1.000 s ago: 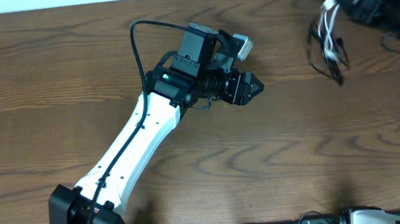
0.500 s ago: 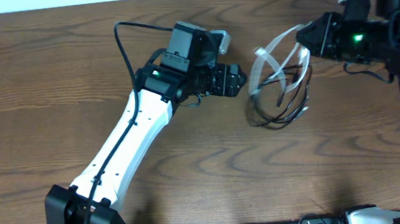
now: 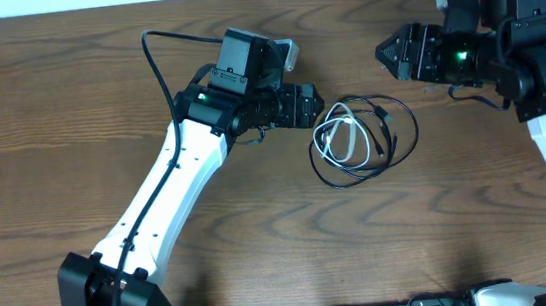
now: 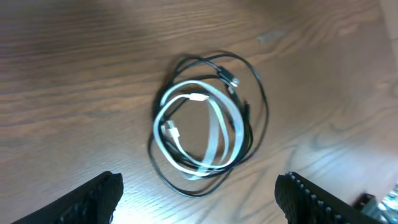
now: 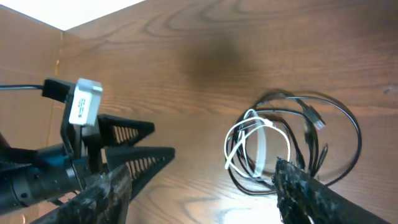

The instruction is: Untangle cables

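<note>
The cables, thin black cords looped with a white one, lie as a loose coil on the wooden table between my two grippers. My left gripper sits just left of the coil, open, with nothing between its fingers. In the left wrist view the cables lie just ahead of the open left gripper. My right gripper hovers up and to the right of the coil, open and empty. In the right wrist view the cables lie beside the right finger of the right gripper.
The left arm stretches diagonally from the bottom left across the table. The right arm's body occupies the far right edge. The left gripper points at the coil in the right wrist view. A pale wall borders the table's back edge.
The right gripper brought the coil in from the far right, opened and released it onto the table. The left gripper opened wider and drifted slightly left.
</note>
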You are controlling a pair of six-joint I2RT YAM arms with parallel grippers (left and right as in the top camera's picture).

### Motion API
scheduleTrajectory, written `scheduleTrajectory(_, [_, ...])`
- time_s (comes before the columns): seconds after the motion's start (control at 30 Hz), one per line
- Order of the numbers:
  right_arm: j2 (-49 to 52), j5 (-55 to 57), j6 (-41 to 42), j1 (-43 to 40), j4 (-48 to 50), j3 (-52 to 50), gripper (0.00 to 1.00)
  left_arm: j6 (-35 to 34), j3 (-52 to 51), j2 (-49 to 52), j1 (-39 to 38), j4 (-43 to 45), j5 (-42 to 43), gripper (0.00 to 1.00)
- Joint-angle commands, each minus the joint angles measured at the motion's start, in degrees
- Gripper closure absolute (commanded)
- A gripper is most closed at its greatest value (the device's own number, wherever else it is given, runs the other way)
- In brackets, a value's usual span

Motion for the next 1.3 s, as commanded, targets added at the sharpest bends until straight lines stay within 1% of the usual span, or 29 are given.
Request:
scheduleTrajectory(0.0, [-0.46, 4.28, -1.38, -2.08, -2.60, 0.66, 0.29, 1.75, -0.33, 1.40, 0.15, -1.05, -6.97, 0.15])
scheduleTrajectory(0.13, [-0.46, 8.44, -1.42, -4.31, -5.62, 0.63, 0.26, 1.84, -0.39, 4.57, 0.15, -1.25, -5.70, 0.14])
scheduleTrajectory(0.17, [-0.46, 8.74, -1.68, -5.03, -6.25, 0.63, 0.25, 2.91, -0.39, 5.73, 0.00, -1.18, -4.28, 0.14])
scheduleTrajectory(0.33, [-0.46, 8.72, -3.65, -7.72, -8.11, 0.61, 0.24, 13.92, -0.39, 11.06, -1.16, -0.66, 6.51, 0.14])
scheduleTrajectory(0.43, [-0.46, 8.74, -4.63, -8.15, -8.92, 0.59, 0.23, 16.65, -0.39, 13.53, -1.86, -0.31, 9.05, 0.14])
scheduleTrajectory(0.53, [-0.42, 8.76, -4.85, -8.15, -9.18, 0.44, 0.24, 17.31, -0.39, 15.08, -2.21, 0.83, 11.47, 0.14])
scheduleTrajectory(0.67, [-0.42, 8.74, -5.25, -8.15, -9.20, -0.02, 0.23, 18.34, -0.39, 15.52, -2.32, 3.69, 17.86, 0.14])
scheduleTrajectory(0.83, [-0.39, 8.74, -5.25, -8.15, -9.14, -0.79, 0.23, 18.29, -0.39, 16.41, -2.47, 5.29, 18.01, 0.15])
scheduleTrajectory(1.0, [-0.35, 8.74, -5.27, -8.15, -9.31, -1.07, 0.23, 18.08, -0.44, 20.55, -3.06, 5.51, 17.81, 0.18])
scheduleTrajectory(1.13, [-0.35, 8.72, -6.03, -8.15, -9.35, -1.07, 0.23, 18.10, -0.44, 22.82, -4.79, 5.73, 19.37, 0.23])
scheduleTrajectory(1.2, [-0.35, 8.74, -6.10, -8.15, -9.40, -1.07, 0.23, 18.12, -0.44, 22.91, -5.75, 6.03, 19.28, 0.33])
scheduleTrajectory(1.23, [-0.35, 8.72, -6.10, -8.15, -9.38, -1.07, 0.23, 18.10, -0.44, 22.88, -6.10, 6.54, 19.30, 0.42])
scheduleTrajectory(1.27, [-0.35, 8.72, -6.10, -8.15, -9.38, -1.07, 0.23, 18.10, -0.44, 22.88, -6.40, 7.15, 19.28, 0.54])
